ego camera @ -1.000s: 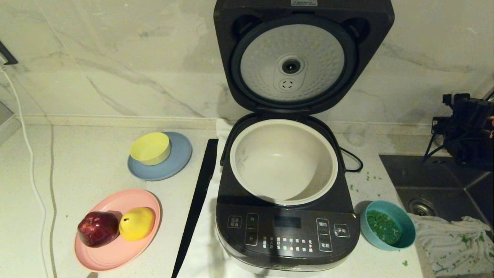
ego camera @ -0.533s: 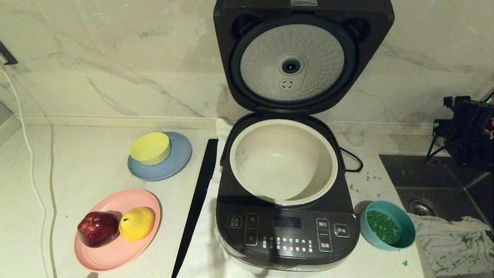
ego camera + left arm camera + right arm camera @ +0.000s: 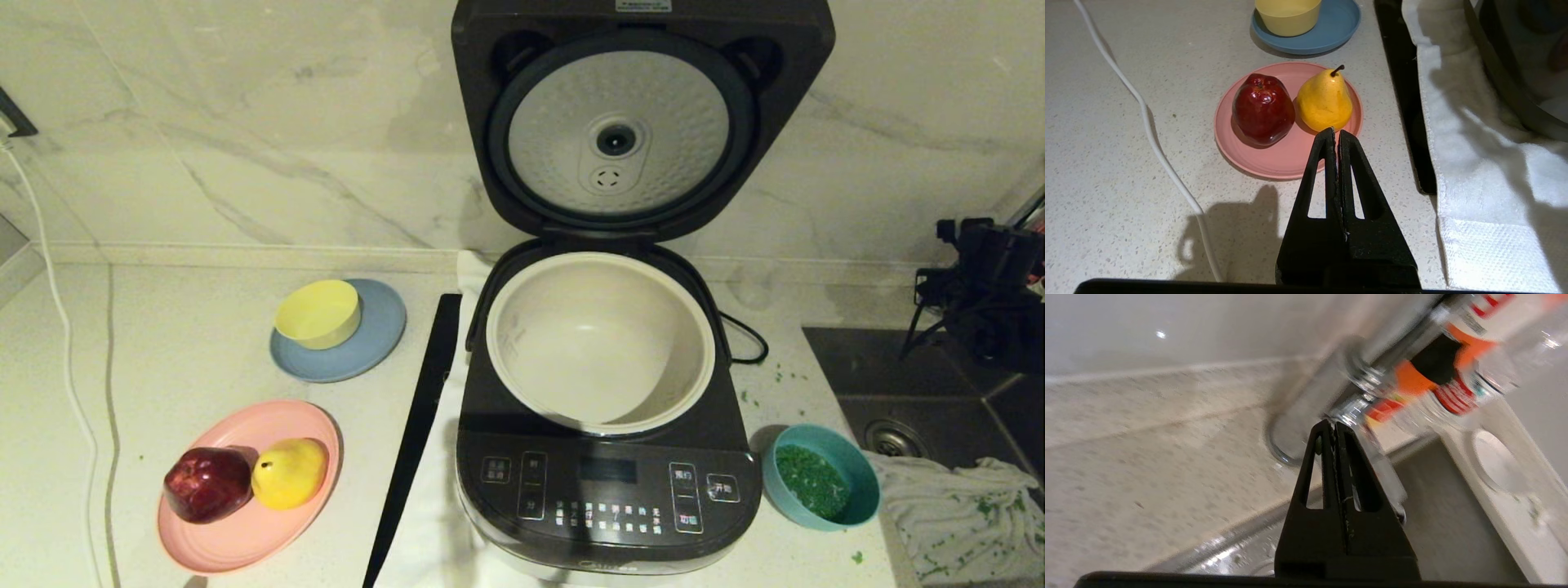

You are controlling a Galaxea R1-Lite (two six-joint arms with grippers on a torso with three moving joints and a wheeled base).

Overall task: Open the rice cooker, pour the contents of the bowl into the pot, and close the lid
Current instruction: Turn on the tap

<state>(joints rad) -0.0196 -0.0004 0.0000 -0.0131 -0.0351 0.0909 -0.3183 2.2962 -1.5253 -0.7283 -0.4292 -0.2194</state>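
Observation:
The dark grey rice cooker (image 3: pixel 604 490) stands in the middle of the counter with its lid (image 3: pixel 618 135) swung up, showing the dimpled silver underside. The cream pot (image 3: pixel 600 343) inside looks empty. The teal bowl (image 3: pixel 859 478) sits on the counter at the cooker's front right, and the chopped green contents (image 3: pixel 810 480) are in it. My right arm (image 3: pixel 992 294) is far to the right, over the sink and well behind the bowl. Its gripper (image 3: pixel 1334 424) is shut on nothing, near a chrome faucet base. My left gripper (image 3: pixel 1336 131) is shut and empty above the counter by the pink plate.
A yellow bowl (image 3: pixel 318 313) sits on a blue plate (image 3: pixel 380 339). A pink plate (image 3: pixel 245 531) holds an apple and a pear. A black strip (image 3: pixel 416 433) and white cloth lie left of the cooker. The sink (image 3: pixel 922 384), a rag (image 3: pixel 955 506) and a white cable (image 3: pixel 65 359) are in view.
My right arm has drifted a little to the right and lower at the frame edge. The cooker, bowl and plates have not moved.

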